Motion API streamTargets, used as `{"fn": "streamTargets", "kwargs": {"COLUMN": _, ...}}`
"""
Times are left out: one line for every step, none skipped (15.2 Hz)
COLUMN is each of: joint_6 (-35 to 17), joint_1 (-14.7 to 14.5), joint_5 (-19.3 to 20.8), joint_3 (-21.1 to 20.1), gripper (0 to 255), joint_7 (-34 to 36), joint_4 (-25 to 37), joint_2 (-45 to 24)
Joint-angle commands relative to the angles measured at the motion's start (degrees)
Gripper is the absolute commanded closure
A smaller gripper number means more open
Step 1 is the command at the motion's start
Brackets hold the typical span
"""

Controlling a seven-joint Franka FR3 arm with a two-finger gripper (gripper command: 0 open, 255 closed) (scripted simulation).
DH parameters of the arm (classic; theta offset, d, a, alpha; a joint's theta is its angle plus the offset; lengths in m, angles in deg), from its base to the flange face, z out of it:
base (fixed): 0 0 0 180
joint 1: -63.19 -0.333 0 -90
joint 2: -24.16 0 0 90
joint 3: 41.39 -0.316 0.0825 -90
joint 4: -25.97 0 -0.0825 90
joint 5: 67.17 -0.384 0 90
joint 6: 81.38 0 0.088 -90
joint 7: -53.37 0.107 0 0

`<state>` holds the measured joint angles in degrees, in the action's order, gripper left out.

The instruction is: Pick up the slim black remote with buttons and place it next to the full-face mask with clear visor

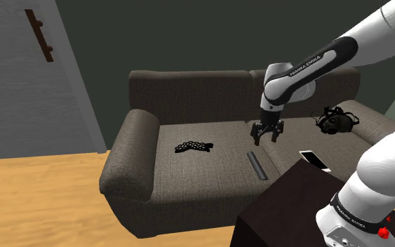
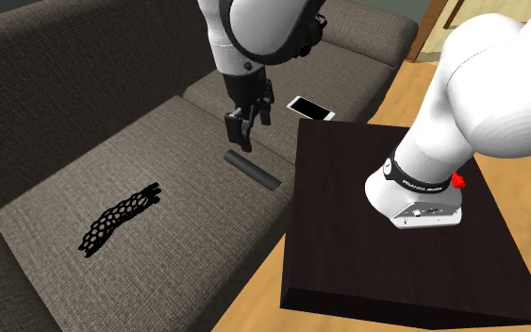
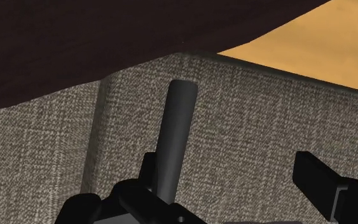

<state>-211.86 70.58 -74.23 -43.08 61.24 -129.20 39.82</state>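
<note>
The slim dark remote point(image 1: 258, 166) point(image 2: 252, 172) lies flat on the sofa's left seat cushion, close to the front edge and beside the stand. My gripper point(image 1: 266, 135) point(image 2: 241, 132) hangs open just above its far end, holding nothing. In the wrist view the remote point(image 3: 176, 133) runs lengthwise away from the gripper point(image 3: 231, 181), close by one finger point(image 3: 149, 170), while the other finger point(image 3: 323, 184) stands well apart. The dark mask point(image 1: 336, 121) with straps rests on the seat at the shoulder view's right, near the backrest.
A white phone point(image 1: 315, 161) point(image 2: 311, 108) lies on the cushion between the remote and the mask. A black mesh object point(image 1: 192, 147) point(image 2: 122, 218) sits on the same seat as the remote. The dark box stand point(image 1: 287, 203) point(image 2: 395, 217) abuts the sofa point(image 1: 139, 168) front. Wooden floor point(image 1: 34, 203) surrounds.
</note>
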Motion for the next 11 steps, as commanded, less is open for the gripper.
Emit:
{"fn": "streamTargets", "kwargs": {"joint_6": -3.82, "joint_1": 0.55, "joint_5": -0.40, "joint_3": 0.33, "gripper": 0, "joint_7": 0.70, "joint_4": 0.76, "joint_2": -4.91}}
{"fn": "streamTargets", "kwargs": {"joint_6": -5.84, "joint_1": 0.77, "joint_5": -0.69, "joint_3": 0.53, "gripper": 0, "joint_7": 0.96, "joint_4": 0.92, "joint_2": -7.32}}
{"fn": "streamTargets", "kwargs": {"joint_6": -7.83, "joint_1": 0.98, "joint_5": -1.03, "joint_3": 0.74, "gripper": 0, "joint_7": 1.17, "joint_4": 1.17, "joint_2": -9.76}}
{"fn": "streamTargets", "kwargs": {"joint_6": -9.76, "joint_1": 1.19, "joint_5": -1.43, "joint_3": 0.95, "gripper": 0, "joint_7": 1.33, "joint_4": 1.49, "joint_2": -12.24}}
{"fn": "streamTargets", "kwargs": {"joint_6": -11.64, "joint_1": 1.38, "joint_5": -1.89, "joint_3": 1.16, "gripper": 0, "joint_7": 1.44, "joint_4": 1.89, "joint_2": -14.75}}
{"fn": "streamTargets", "kwargs": {"joint_6": -13.47, "joint_1": 1.57, "joint_5": -2.43, "joint_3": 1.35, "gripper": 0, "joint_7": 1.50, "joint_4": 2.37, "joint_2": -17.28}}
{"fn": "streamTargets", "kwargs": {"joint_6": -15.23, "joint_1": 1.78, "joint_5": -3.04, "joint_3": 1.52, "gripper": 0, "joint_7": 1.49, "joint_4": 2.92, "joint_2": -19.82}}
{"fn": "streamTargets", "kwargs": {"joint_6": -16.93, "joint_1": 1.99, "joint_5": -3.72, "joint_3": 1.67, "gripper": 0, "joint_7": 1.42, "joint_4": 3.55, "joint_2": -22.38}}
{"fn": "streamTargets", "kwargs": {"joint_6": -18.55, "joint_1": 2.24, "joint_5": -4.48, "joint_3": 1.77, "gripper": 0, "joint_7": 1.30, "joint_4": 4.25, "joint_2": -24.94}}
{"fn": "streamTargets", "kwargs": {"joint_6": -20.10, "joint_1": 2.54, "joint_5": -5.30, "joint_3": 1.82, "gripper": 0, "joint_7": 1.12, "joint_4": 5.02, "joint_2": -27.50}}
{"fn": "streamTargets", "kwargs": {"joint_6": -20.82, "joint_1": 2.71, "joint_5": -5.71, "joint_3": 1.81, "gripper": 0, "joint_7": 1.03, "joint_4": 5.41, "joint_2": -28.74}}
